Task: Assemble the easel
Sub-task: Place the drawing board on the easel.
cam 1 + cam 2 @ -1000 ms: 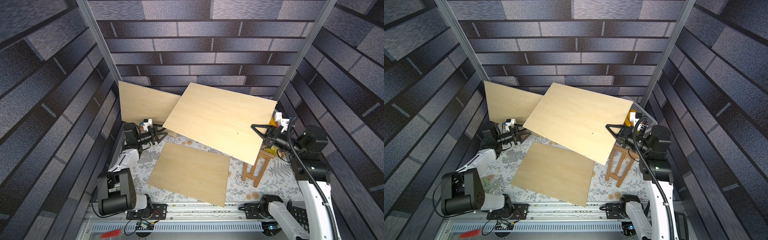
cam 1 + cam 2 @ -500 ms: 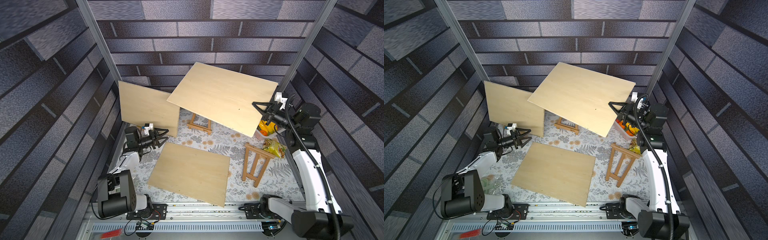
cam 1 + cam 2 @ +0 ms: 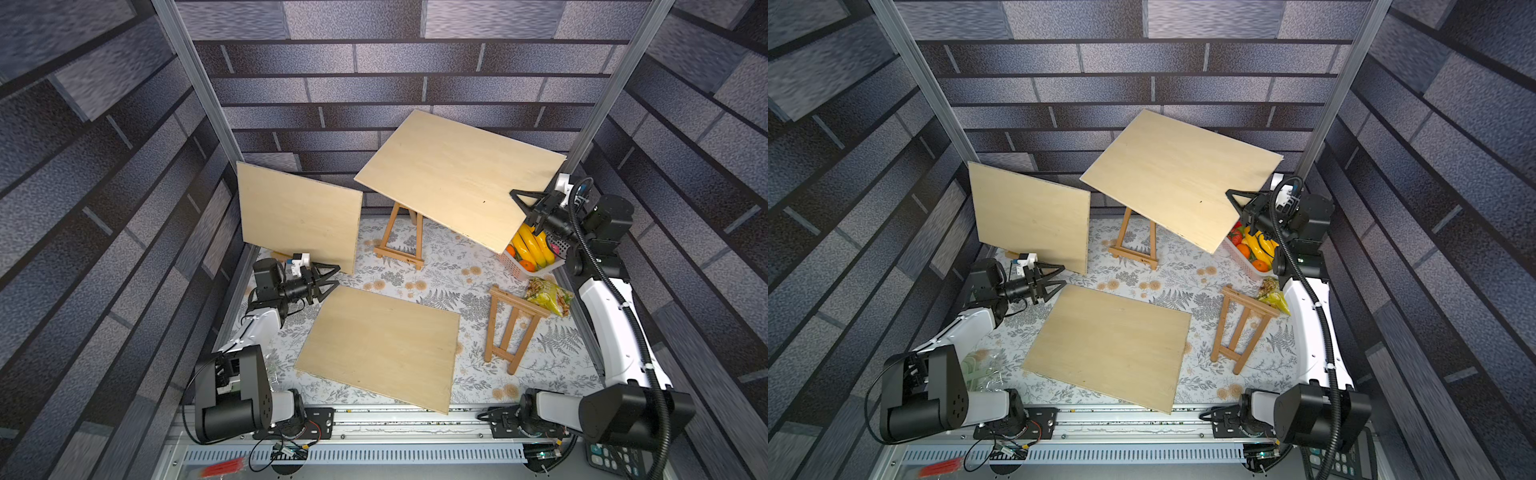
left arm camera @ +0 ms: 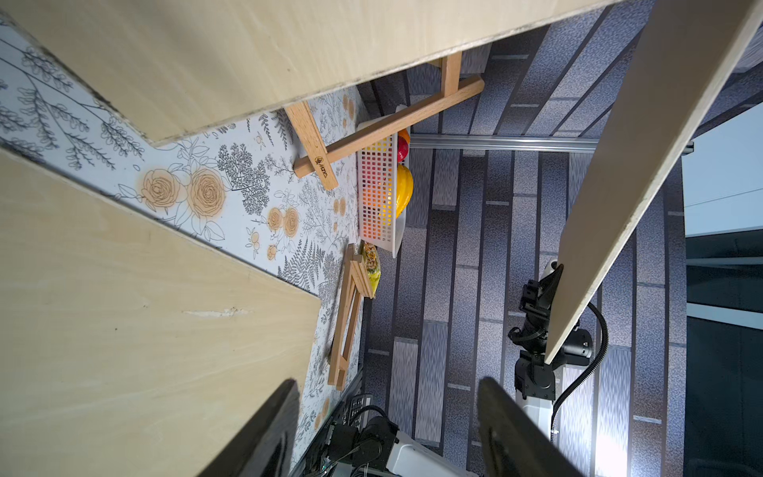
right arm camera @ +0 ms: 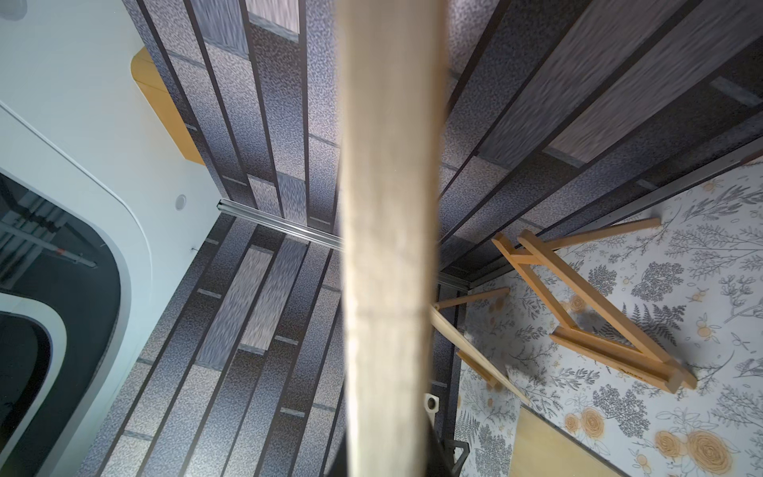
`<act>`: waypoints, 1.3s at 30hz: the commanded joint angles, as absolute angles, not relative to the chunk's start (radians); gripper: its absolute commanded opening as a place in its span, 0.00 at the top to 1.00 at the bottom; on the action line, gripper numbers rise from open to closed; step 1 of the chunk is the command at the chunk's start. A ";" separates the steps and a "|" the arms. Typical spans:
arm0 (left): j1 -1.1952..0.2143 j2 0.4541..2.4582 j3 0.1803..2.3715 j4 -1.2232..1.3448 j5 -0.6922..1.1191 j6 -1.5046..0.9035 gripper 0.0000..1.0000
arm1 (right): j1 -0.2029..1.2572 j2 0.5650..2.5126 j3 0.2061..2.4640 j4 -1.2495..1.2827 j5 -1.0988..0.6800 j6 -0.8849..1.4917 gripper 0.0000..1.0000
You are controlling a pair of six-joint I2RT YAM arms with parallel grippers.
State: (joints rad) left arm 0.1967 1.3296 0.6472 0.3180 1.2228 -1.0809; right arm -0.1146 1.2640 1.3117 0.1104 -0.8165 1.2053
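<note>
Three plywood sheets take up most of the room. Nearest, the flat board (image 3: pixel 378 345) lies on the floral cloth (image 3: pixel 449 282), its near corner reaching the front rail, with bare cloth open along its far edge. Just beside its far left corner the left gripper (image 3: pixel 337 275) hovers low on a folded arm, pointing level toward the middle. Its claw is spread wide and empty, both dark fingers (image 4: pixel 264 429) apart in the left wrist view. To the right the lying easel (image 3: pixel 513 328) rests flat, just beside a snack bag (image 3: pixel 548 291). Behind them a fruit basket (image 3: pixel 515 266) is half covered. Farther back the standing easel (image 3: pixel 401 241) is upright, its top hidden in both top views by the raised board (image 3: pixel 457 178). That sheet is tilted in the air, held at its right edge in the clamped right gripper (image 3: pixel 521 199), whose arm reaches tall with a level wrist. In the right wrist view its edge is a blurred band (image 5: pixel 388 247). The leaning board (image 3: pixel 299 216) stands against the far left wall.
</note>
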 commanded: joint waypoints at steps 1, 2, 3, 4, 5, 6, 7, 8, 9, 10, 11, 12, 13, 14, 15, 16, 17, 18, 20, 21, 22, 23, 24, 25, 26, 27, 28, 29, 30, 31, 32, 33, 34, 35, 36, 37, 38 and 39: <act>0.184 1.338 0.658 0.328 1.219 -1.074 0.30 | -0.114 1.213 1.367 0.312 -0.818 1.125 1.00; 0.180 1.344 0.660 0.333 1.219 -1.079 0.30 | -0.115 1.213 1.353 0.315 -0.807 1.114 1.00; 0.174 1.352 0.664 0.334 1.219 -1.081 0.30 | -0.115 1.213 1.338 0.324 -0.796 1.105 1.00; 0.169 1.359 0.671 0.334 1.221 -1.082 0.30 | -0.115 1.216 1.320 0.352 -0.789 1.107 1.00; 0.165 1.366 0.676 0.334 1.222 -1.083 0.30 | -0.115 1.220 1.306 0.385 -0.786 1.119 1.00; 0.162 1.372 0.682 0.333 1.223 -1.084 0.30 | -0.115 1.224 1.291 0.407 -0.781 1.124 1.00; 0.159 1.377 0.685 0.333 1.223 -1.086 0.30 | -0.115 1.225 1.283 0.411 -0.776 1.118 1.00; 0.157 1.381 0.689 0.334 1.223 -1.087 0.30 | -0.115 1.226 1.273 0.417 -0.778 1.114 1.00; 0.154 1.385 0.691 0.334 1.222 -1.088 0.30 | -0.115 1.224 1.263 0.422 -0.778 1.110 1.00; 0.153 1.387 0.692 0.333 1.223 -1.088 0.30 | -0.115 1.223 1.254 0.423 -0.776 1.108 1.00; 0.151 1.388 0.691 0.333 1.224 -1.086 0.30 | -0.115 1.223 1.246 0.431 -0.780 1.109 1.00; 0.152 1.388 0.690 0.331 1.223 -1.085 0.30 | -0.115 1.224 1.239 0.439 -0.780 1.108 1.00; 0.150 1.388 0.688 0.330 1.223 -1.083 0.30 | -0.115 1.221 1.230 0.448 -0.772 1.114 1.00; 0.150 1.386 0.685 0.328 1.223 -1.082 0.30 | -0.115 1.225 1.223 0.465 -0.773 1.121 1.00; 0.151 1.384 0.680 0.325 1.222 -1.079 0.30 | -0.116 1.229 1.219 0.476 -0.771 1.126 1.00; 0.151 1.382 0.678 0.320 1.223 -1.075 0.30 | -0.115 1.230 1.214 0.488 -0.764 1.138 1.00; 0.152 1.381 0.674 0.313 1.223 -1.069 0.30 | -0.118 1.236 1.210 0.508 -0.764 1.149 1.00; 0.151 1.379 0.673 0.302 1.224 -1.060 0.30 | -0.115 1.239 1.212 0.526 -0.763 1.158 1.00; 0.153 1.376 0.670 0.289 1.224 -1.051 0.30 | -0.116 1.244 1.217 0.540 -0.765 1.160 1.00; 0.153 1.375 0.668 0.286 1.225 -1.049 0.30 | -0.118 1.244 1.219 0.536 -0.768 1.151 1.00; 0.153 1.373 0.667 0.284 1.225 -1.048 0.30 | -0.117 1.243 1.221 0.534 -0.773 1.138 1.00; 0.153 1.372 0.665 0.282 1.223 -1.047 0.30 | -0.116 1.240 1.219 0.528 -0.776 1.121 1.00; 0.151 1.371 0.663 0.282 1.224 -1.048 0.30 | -0.117 1.238 1.211 0.524 -0.780 1.108 1.00; 0.152 1.370 0.661 0.280 1.224 -1.047 0.30 | -0.117 1.237 1.202 0.525 -0.784 1.099 1.00; 0.151 1.369 0.660 0.278 1.223 -1.047 0.30 | -0.116 1.236 1.187 0.533 -0.789 1.089 1.00; 0.152 1.368 0.657 0.276 1.224 -1.047 0.30 | -0.115 1.230 1.167 0.549 -0.791 1.085 1.00; 0.152 1.367 0.654 0.275 1.225 -1.048 0.30 | -0.115 1.228 1.150 0.563 -0.789 1.081 1.00; 0.150 1.365 0.649 0.276 1.226 -1.048 0.30 | -0.116 1.225 1.133 0.582 -0.790 1.076 1.00; 0.148 1.363 0.644 0.273 1.225 -1.047 0.30 | -0.115 1.223 1.116 0.604 -0.789 1.075 1.00; 0.147 1.358 0.639 0.272 1.224 -1.046 0.30 | -0.116 1.222 1.104 0.626 -0.787 1.080 1.00; 0.144 1.351 0.631 0.270 1.222 -1.046 0.30 | -0.115 1.221 1.092 0.652 -0.784 1.081 1.00; 0.140 1.342 0.621 0.271 1.217 -1.049 0.30 | -0.115 1.222 1.082 0.658 -0.786 1.073 1.00; 0.136 1.334 0.607 0.274 1.212 -1.052 0.30 | -0.115 1.225 1.076 0.668 -0.787 1.067 1.00; 0.129 1.326 0.594 0.276 1.208 -1.056 0.30 | -0.115 1.228 1.075 0.698 -0.783 1.069 1.00; 0.120 1.319 0.582 0.275 1.202 -1.057 0.30 | -0.116 1.233 1.033 0.727 -0.782 1.077 1.00; 0.113 1.313 0.573 0.272 1.196 -1.055 0.30 | -0.115 1.237 1.026 0.745 -0.785 1.077 1.00; 0.103 1.306 0.565 0.266 1.191 -1.053 0.30 | -0.116 1.241 1.017 0.768 -0.786 1.076 1.00; 0.093 1.299 0.561 0.259 1.185 -1.051 0.30 | -0.115 1.242 1.007 0.794 -0.787 1.077 1.00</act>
State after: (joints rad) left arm 0.1146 1.3403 0.5797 0.2790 1.1999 -1.0737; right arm -0.1139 1.2850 0.9783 0.4152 -0.7742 1.0744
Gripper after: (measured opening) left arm 0.696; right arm 0.098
